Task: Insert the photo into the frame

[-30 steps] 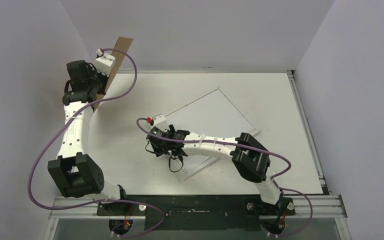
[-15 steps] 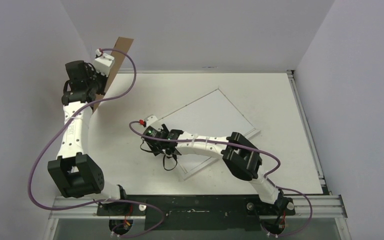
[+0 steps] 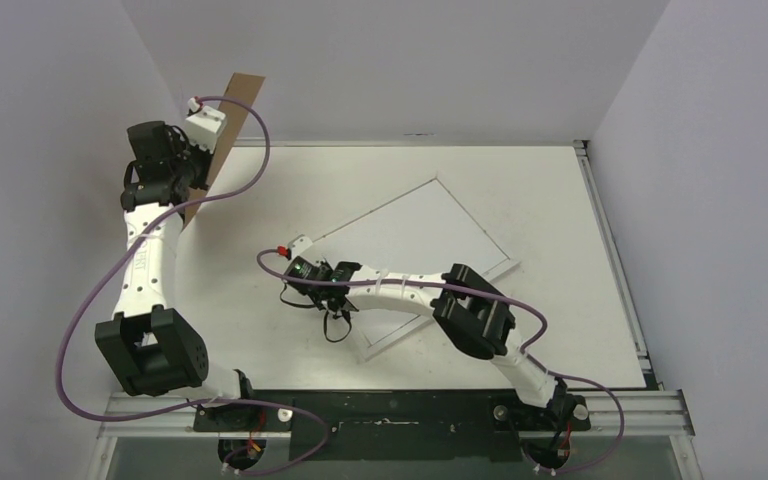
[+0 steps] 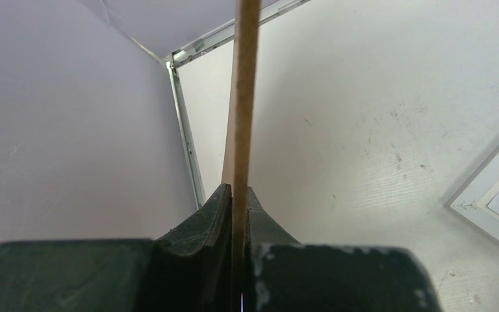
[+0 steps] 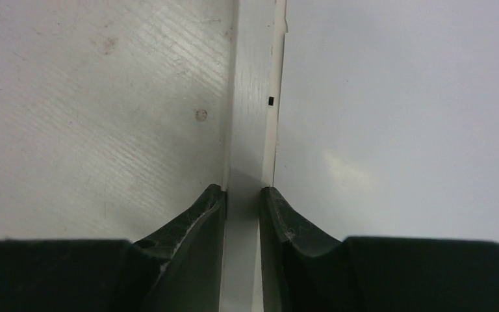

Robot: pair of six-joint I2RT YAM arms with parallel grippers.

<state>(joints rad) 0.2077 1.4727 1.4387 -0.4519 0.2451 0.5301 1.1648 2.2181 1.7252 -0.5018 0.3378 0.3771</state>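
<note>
pale grey walls (image 3: 410, 60) box in a white, scuffed table (image 3: 560, 330). the frame (image 3: 430, 225) lies flat and skewed near its middle. the left gripper (image 4: 234, 195) is clamped on a brown cardboard board (image 4: 242, 78) held upright by the left wall. the right gripper (image 5: 243, 193) pinches the frame's left edge.

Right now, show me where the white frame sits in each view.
Top external: the frame lies flat mid-table, turned diagonally.
Left wrist: only its corner, at the lower right edge.
Right wrist: its rail runs vertically up the centre.
Shared landmark: the white table under it.
</note>
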